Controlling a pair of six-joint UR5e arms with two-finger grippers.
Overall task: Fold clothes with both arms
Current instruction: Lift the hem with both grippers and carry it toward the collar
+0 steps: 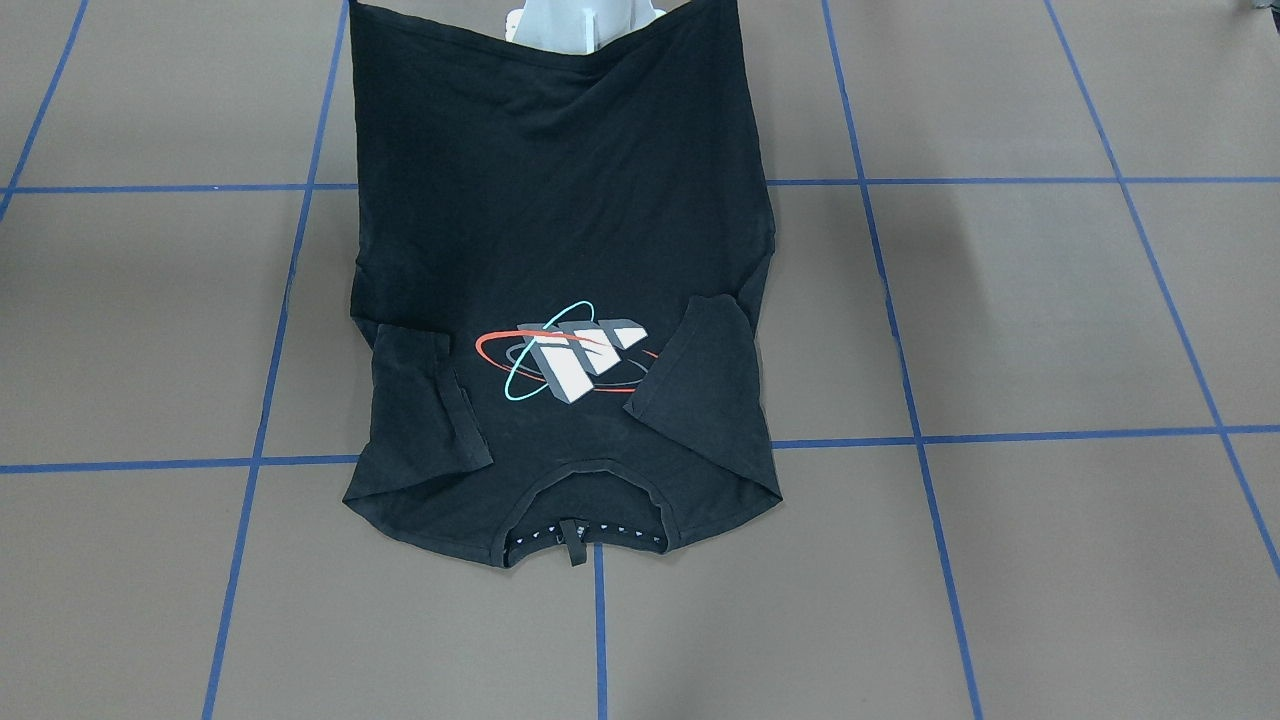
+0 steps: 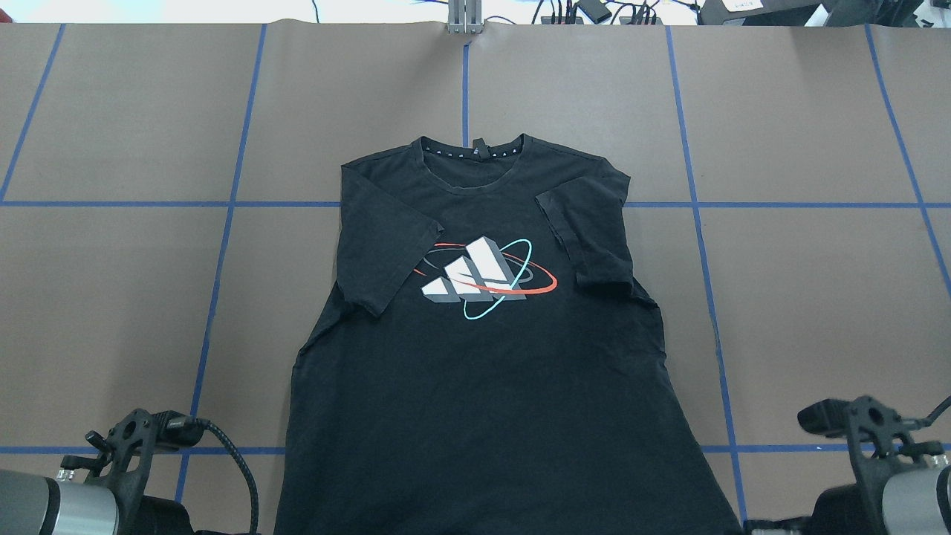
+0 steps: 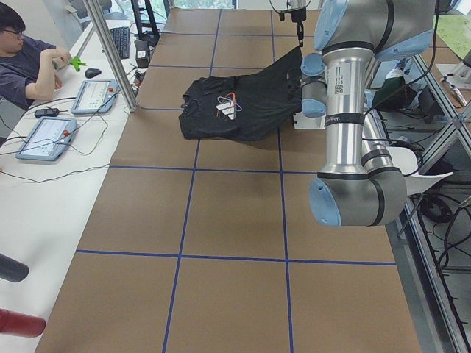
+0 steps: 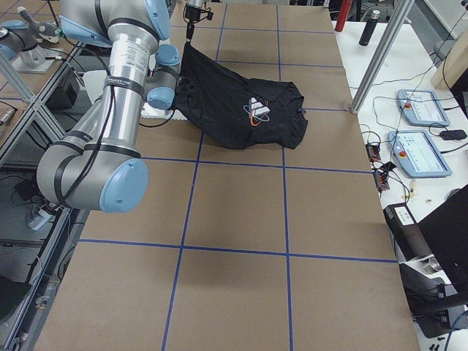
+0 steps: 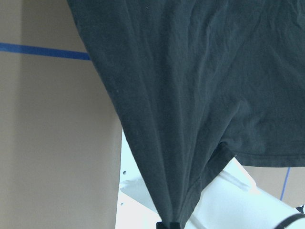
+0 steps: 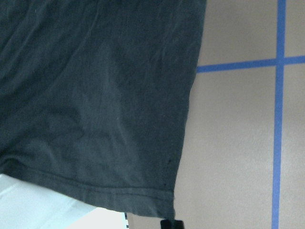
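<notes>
— Grippers first: the left gripper [image 5: 167, 225] is pinching one hem corner of the T-shirt [image 2: 483, 371], with its fingers pressing together on the bunched cloth. Are you seeing the same on the other one?

— Yes, the right gripper [image 6: 171, 223] is clamping the other hem corner and closing on the stitched edge. Both are holding the hem up in the air over the white pedestal [image 1: 578, 26].

— So the hem end is hanging above the pedestal, and the cloth is sloping down away from it onto the table [image 2: 111, 297].

— Right. The collar [image 2: 472, 151] is lying flat on the brown surface at the end farthest from the pedestal. The print [image 2: 483, 279] is facing up a little nearer to it.

— And the sleeves [image 2: 379, 238] are lying folded inward over the chest, one on each side of that print.

— From where I'm standing, one of them is covering an edge of it. The hem between the two pinched corners is sagging slightly toward the pedestal, and the white top is showing through the dip.
</notes>
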